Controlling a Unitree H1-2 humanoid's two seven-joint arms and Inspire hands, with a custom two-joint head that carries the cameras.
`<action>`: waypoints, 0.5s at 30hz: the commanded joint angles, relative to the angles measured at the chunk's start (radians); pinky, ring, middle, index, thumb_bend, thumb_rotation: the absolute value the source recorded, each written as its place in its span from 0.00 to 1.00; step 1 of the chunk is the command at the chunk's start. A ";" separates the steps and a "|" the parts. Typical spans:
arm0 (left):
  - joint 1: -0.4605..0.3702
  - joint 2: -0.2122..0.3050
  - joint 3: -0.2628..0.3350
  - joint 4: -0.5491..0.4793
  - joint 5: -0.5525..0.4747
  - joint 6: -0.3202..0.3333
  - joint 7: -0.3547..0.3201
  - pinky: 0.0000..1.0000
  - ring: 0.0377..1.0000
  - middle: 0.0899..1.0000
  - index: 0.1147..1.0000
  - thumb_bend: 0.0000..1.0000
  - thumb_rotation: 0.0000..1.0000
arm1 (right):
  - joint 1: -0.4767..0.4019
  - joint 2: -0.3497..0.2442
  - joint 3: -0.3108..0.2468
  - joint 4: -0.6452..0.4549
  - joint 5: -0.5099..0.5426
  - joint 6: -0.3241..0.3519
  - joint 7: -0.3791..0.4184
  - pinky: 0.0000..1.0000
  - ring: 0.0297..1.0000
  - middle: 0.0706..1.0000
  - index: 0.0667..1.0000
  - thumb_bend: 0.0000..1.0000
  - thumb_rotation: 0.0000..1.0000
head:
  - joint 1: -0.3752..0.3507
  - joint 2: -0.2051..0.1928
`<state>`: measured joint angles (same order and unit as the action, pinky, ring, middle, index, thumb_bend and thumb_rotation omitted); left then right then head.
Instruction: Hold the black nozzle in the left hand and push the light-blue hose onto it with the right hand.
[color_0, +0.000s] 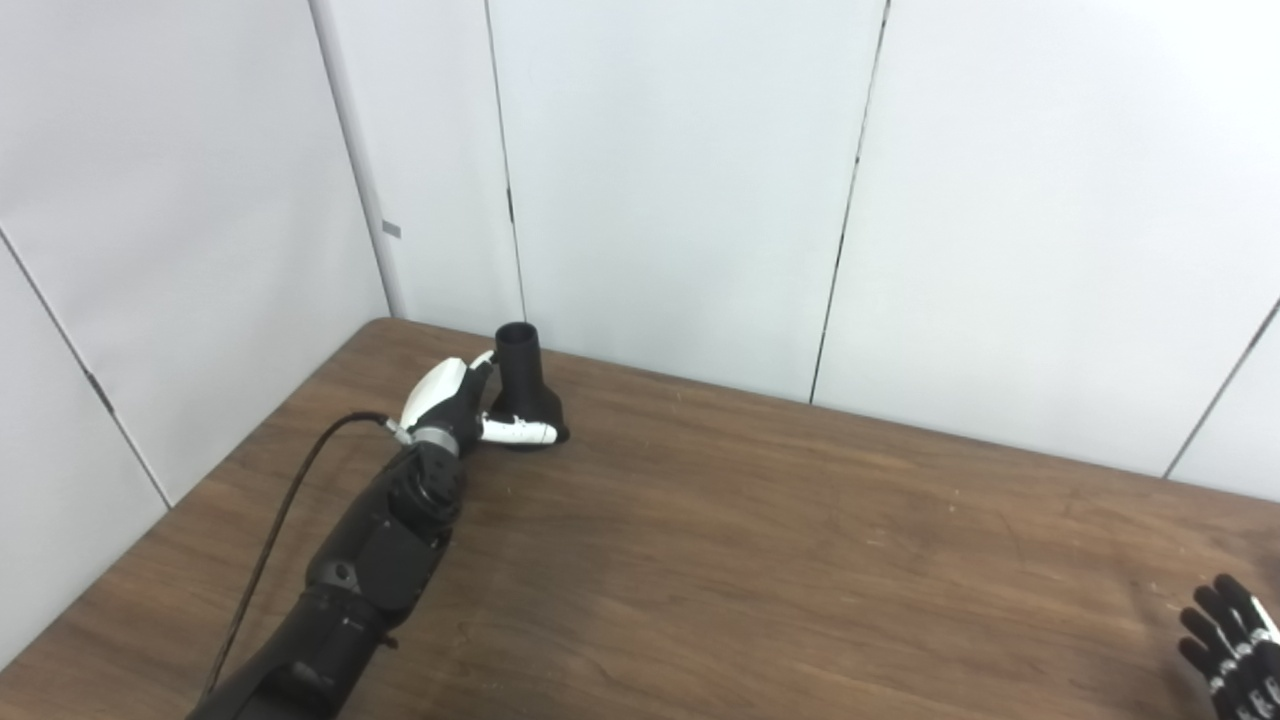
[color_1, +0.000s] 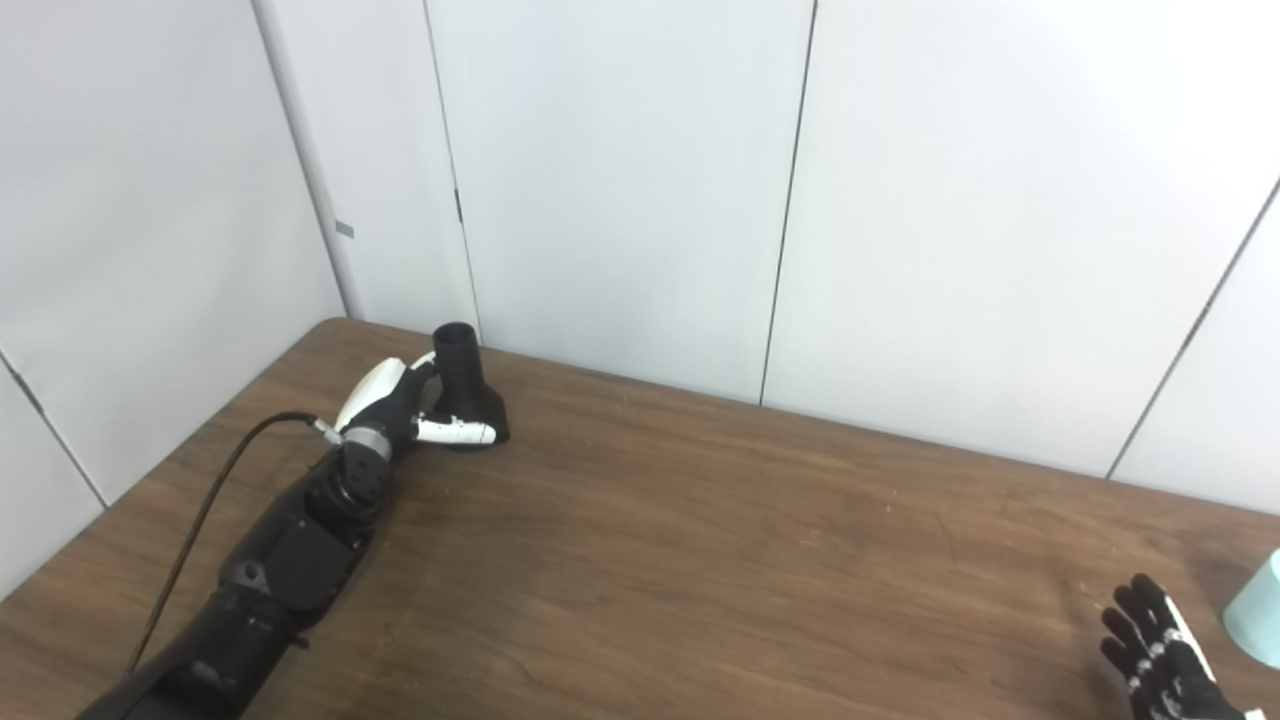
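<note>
The black nozzle (color_0: 524, 392) stands upright on its wide base near the table's far left corner, narrow mouth up. My left hand (color_0: 455, 400) wraps it: the white thumb (color_0: 515, 431) lies across the front of the base and the fingers press the neck from behind. My right hand (color_1: 1155, 650) rests low at the near right, fingers spread and holding nothing. Just right of it, cut by the picture's edge, a piece of the light-blue hose (color_1: 1258, 620) shows in the right eye view only.
The brown wooden table (color_0: 760, 540) runs up to white wall panels (color_0: 680, 180) at the back and left. A black cable (color_0: 290, 500) loops along my left forearm.
</note>
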<state>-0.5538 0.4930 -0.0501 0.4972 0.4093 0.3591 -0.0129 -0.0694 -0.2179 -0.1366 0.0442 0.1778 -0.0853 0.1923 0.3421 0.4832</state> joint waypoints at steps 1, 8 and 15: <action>-0.047 0.015 -0.010 -0.008 -0.014 -0.013 -0.023 1.00 1.00 0.93 0.88 1.00 0.37 | 0.012 0.020 0.011 0.009 0.006 -0.003 -0.006 0.94 0.95 0.95 0.96 0.62 1.00 | 0.001 0.001; -0.044 0.036 -0.072 -0.004 0.046 -0.029 -0.021 1.00 0.98 0.91 0.83 1.00 0.33 | 0.008 0.019 0.010 0.004 0.007 0.009 -0.010 0.94 0.94 0.95 0.97 0.61 1.00 | 0.004 0.007; -0.042 0.067 -0.143 -0.009 0.109 -0.035 -0.026 1.00 0.98 0.89 0.83 1.00 0.33 | 0.008 0.016 0.008 -0.002 0.010 0.016 -0.009 0.94 0.93 0.95 0.97 0.62 1.00 | 0.005 0.014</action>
<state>-0.5564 0.5352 -0.1784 0.4982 0.4946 0.3445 -0.0250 -0.0712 -0.2178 -0.1351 0.0410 0.1773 -0.0613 0.1862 0.3467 0.4955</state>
